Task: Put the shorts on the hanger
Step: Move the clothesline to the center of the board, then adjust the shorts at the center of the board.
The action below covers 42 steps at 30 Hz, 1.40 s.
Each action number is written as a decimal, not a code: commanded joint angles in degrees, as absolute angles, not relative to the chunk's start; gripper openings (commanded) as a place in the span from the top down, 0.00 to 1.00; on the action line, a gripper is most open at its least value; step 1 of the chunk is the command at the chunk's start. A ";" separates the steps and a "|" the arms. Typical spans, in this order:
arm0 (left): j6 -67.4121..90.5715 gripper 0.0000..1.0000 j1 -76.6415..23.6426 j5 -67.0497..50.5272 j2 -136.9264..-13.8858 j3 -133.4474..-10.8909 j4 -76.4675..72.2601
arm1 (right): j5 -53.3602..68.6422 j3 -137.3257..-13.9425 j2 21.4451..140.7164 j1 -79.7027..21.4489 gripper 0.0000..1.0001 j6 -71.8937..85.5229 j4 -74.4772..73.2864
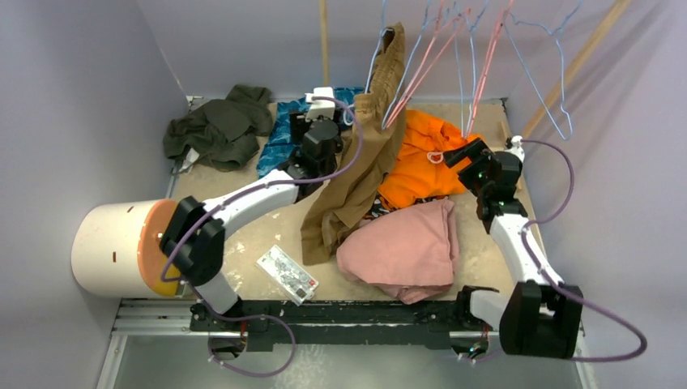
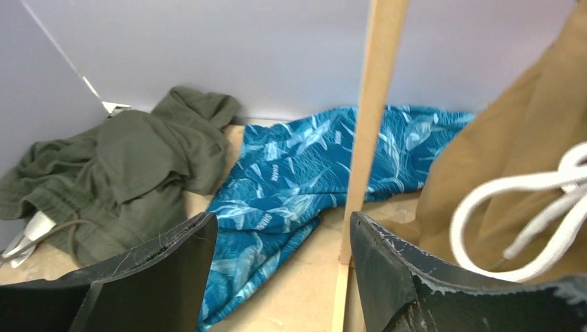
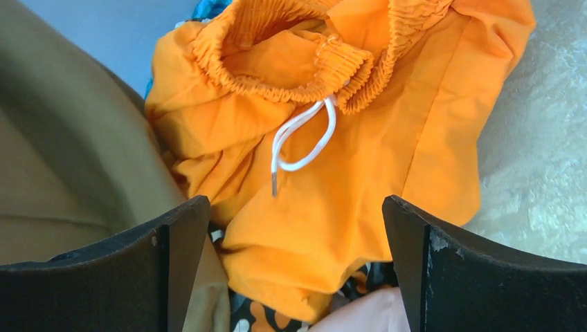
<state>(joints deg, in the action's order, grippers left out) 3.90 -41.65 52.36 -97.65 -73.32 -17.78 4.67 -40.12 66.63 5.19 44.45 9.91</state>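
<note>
The dusty-pink shorts (image 1: pixel 401 247) lie crumpled on the table at front centre, and a corner of them (image 3: pixel 360 315) shows at the bottom of the right wrist view. An empty light-blue wire hanger (image 1: pixel 557 97) hangs at the back right. My right gripper (image 1: pixel 463 152) (image 3: pixel 294 202) is open above the orange garment (image 3: pixel 332 138), with nothing between its fingers. My left gripper (image 1: pixel 320 117) (image 2: pixel 282 218) is open near the back wall, beside the hanging tan-brown shorts (image 1: pixel 356 162) (image 2: pixel 512 145), holding nothing.
Pink wire hangers (image 1: pixel 437 57) hang above the back. A green garment (image 1: pixel 219 126) and a blue patterned one (image 2: pixel 304 173) lie at the back left. A wooden post (image 2: pixel 370 124) stands ahead of the left gripper. A white cylinder (image 1: pixel 105 247) and a plastic packet (image 1: pixel 288 273) sit front left.
</note>
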 commanded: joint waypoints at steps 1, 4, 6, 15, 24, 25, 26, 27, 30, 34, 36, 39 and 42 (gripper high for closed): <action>4.65 0.30 -41.56 55.33 -90.68 -70.97 -16.01 | 5.06 -38.71 59.49 4.93 0.02 41.64 4.59; 5.43 0.28 -41.57 55.79 -87.94 -69.41 -13.53 | 5.54 -38.27 55.26 4.92 0.01 41.24 0.80; 6.24 0.27 -41.55 56.33 -86.29 -68.56 -11.73 | 6.29 -37.95 52.49 4.93 0.02 41.22 -1.57; 11.39 0.26 -41.50 57.47 -78.35 -66.16 -1.35 | 11.99 -40.21 40.83 4.93 0.04 36.08 -12.52; 21.91 0.25 -41.52 52.18 -62.93 -58.94 11.15 | 29.61 -36.18 38.72 4.06 0.10 32.73 -9.19; 22.54 0.25 -41.44 49.91 -60.96 -57.72 12.41 | 30.77 -35.98 39.14 3.27 0.11 32.73 -8.47; 23.00 0.25 -41.44 47.51 -59.01 -56.28 13.22 | 30.60 -35.88 39.52 2.05 0.11 32.85 -7.77; 23.18 0.25 -41.43 45.12 -57.10 -54.73 13.61 | 29.02 -35.87 40.02 -0.29 0.11 33.08 -7.06; 22.52 0.25 -41.48 38.21 -51.23 -49.93 13.91 | 18.00 -36.89 42.56 -11.87 0.10 35.24 -4.95; 19.66 0.25 -41.45 31.56 -45.20 -44.80 12.17 | 9.01 -34.73 43.73 -21.14 0.10 39.67 1.45; 18.28 0.25 -41.48 28.00 -43.77 -43.80 11.76 | 7.51 -32.13 42.41 -23.50 0.10 40.59 5.93; 16.02 0.25 -41.46 21.78 -43.05 -42.99 9.10 | 4.56 -28.53 40.00 -26.77 0.11 40.61 11.12; 13.55 0.24 -41.49 15.15 -43.44 -43.07 3.17 | 0.55 -27.01 37.36 -29.30 0.13 39.96 14.87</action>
